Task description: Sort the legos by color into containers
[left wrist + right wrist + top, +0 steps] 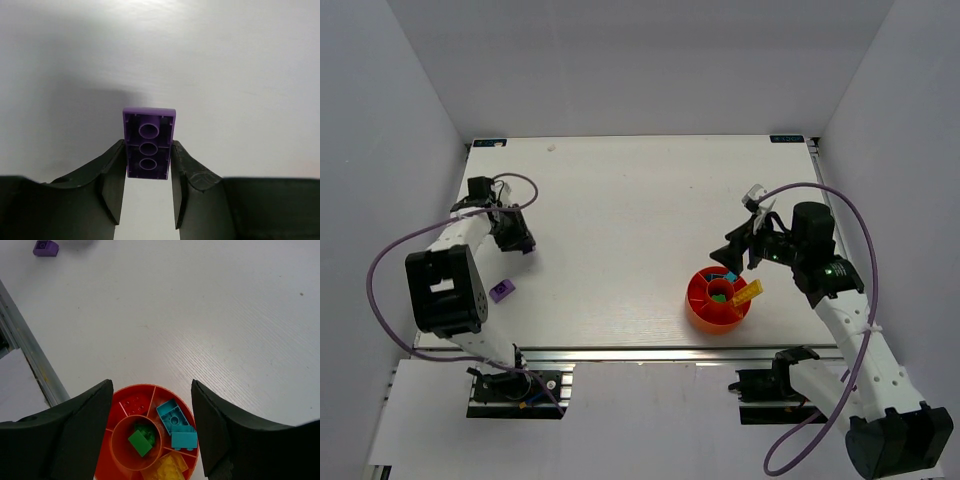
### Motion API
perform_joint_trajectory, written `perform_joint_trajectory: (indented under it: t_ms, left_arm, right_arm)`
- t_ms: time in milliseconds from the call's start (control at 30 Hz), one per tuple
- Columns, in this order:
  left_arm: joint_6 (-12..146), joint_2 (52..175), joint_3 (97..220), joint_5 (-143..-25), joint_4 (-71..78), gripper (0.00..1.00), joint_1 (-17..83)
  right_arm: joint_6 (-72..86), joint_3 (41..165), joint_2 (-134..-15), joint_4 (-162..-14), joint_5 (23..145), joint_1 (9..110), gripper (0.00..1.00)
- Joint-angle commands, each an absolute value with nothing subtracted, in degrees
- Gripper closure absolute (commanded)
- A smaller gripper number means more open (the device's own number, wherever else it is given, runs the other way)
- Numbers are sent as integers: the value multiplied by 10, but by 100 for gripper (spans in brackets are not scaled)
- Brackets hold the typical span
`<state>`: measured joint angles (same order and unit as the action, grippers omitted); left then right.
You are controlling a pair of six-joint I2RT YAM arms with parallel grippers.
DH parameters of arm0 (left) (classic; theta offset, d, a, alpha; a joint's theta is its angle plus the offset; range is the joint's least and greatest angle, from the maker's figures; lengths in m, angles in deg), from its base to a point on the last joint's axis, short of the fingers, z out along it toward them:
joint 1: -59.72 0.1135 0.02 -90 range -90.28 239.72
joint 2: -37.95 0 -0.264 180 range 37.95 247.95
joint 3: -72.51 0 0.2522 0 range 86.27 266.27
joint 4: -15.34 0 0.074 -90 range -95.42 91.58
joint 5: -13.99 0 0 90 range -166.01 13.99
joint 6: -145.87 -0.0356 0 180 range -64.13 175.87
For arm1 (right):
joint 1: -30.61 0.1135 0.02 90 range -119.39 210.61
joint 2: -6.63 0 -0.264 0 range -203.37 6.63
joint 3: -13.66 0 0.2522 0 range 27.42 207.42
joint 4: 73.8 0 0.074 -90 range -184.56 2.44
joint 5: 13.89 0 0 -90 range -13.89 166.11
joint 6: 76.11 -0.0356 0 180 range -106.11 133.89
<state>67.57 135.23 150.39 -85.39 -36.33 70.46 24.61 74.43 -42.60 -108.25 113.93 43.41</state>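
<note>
Left pincer point(517, 238): near the tabletop's left edge, about midway along it, its fingers pressed against both long sides of a purple plate point(149, 142).
Purple plate: pinched with its hollow underside toward the wrist camera. Whether it is clear of the tabletop point(620, 200) cannot be told.
Loose purple brick point(501, 290): lies on the tabletop toward the near-left corner, apart from the left pincer.
Step in hand: judged to be the pick-up of a purple piece, with the grip just made.
Tray point(692, 296): sits toward the near-right part of the tabletop, well apart from both purple pieces.
Tray contents: a red plate point(132, 404) in one wedge, cyan bricks point(175, 416) in the next, a green brick point(141, 441) in the central cup and a yellow brick point(167, 467) in a near wedge.
Right pincer point(733, 258): spread wide above the tray's far side, holding nothing.
Next move: probably to lift the plate and carry it right across the tabletop to a wedge free of other colours. Which wedge is free is unclear, and the right pincer above the tray may be in the way.
</note>
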Motion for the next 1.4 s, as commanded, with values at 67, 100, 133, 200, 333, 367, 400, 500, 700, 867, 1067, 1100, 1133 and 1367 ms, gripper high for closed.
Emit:
perform_joint_trajectory:
  t_ms: [67, 100, 133, 200, 333, 367, 400, 500, 700, 867, 1067, 1100, 1133, 1367]
  left_arm:
    - [682, 1191, 1465, -1121, -223, 99, 651]
    - [692, 1159, 1453, -1171, -189, 99, 628]
    - [696, 1146, 1434, -1193, -178, 99, 614]
    - [730, 1114, 1405, -1246, -135, 99, 568]
    - [829, 1041, 1323, -1279, 51, 100, 443]
    - [837, 1029, 1319, -1274, 65, 100, 420]
    - [844, 1026, 1316, -1264, 74, 100, 398]
    - [849, 1028, 1326, -1230, 104, 100, 309]
    - [780, 1121, 1385, -1149, 112, 100, 134]
    - [722, 1177, 1411, -1095, 120, 100, 60]
    - [666, 1218, 1406, -1098, 196, 100, 15]
    - [644, 1227, 1408, -1107, 216, 100, 6]
    - [640, 1234, 1408, -1123, 226, 100, 0]
    - [581, 1302, 1432, -1145, 249, 99, -26]
  right_arm:
    - [242, 744, -445, -1051, 1106, 425, 37]
    - [236, 742, -447, -1044, 1099, 417, 49]
    - [230, 740, -444, -1037, 1080, 413, 57]
    - [217, 734, -440, -1023, 1053, 399, 96]
    - [171, 748, -435, -992, 1004, 362, 100]
    - [162, 752, -438, -993, 1005, 357, 100]
    - [159, 759, -442, -996, 1007, 355, 100]
    - [160, 788, -458, -1007, 1019, 328, 100]
    - [161, 845, -465, -1043, 1020, 312, 100]
    - [146, 865, -440, -1059, 1001, 286, 100]
    - [143, 896, -422, -1093, 1000, 272, 100]
    - [143, 899, -421, -1098, 1000, 270, 100]
    - [143, 901, -421, -1101, 1001, 267, 100]
    - [143, 903, -416, -1119, 1011, 259, 100]
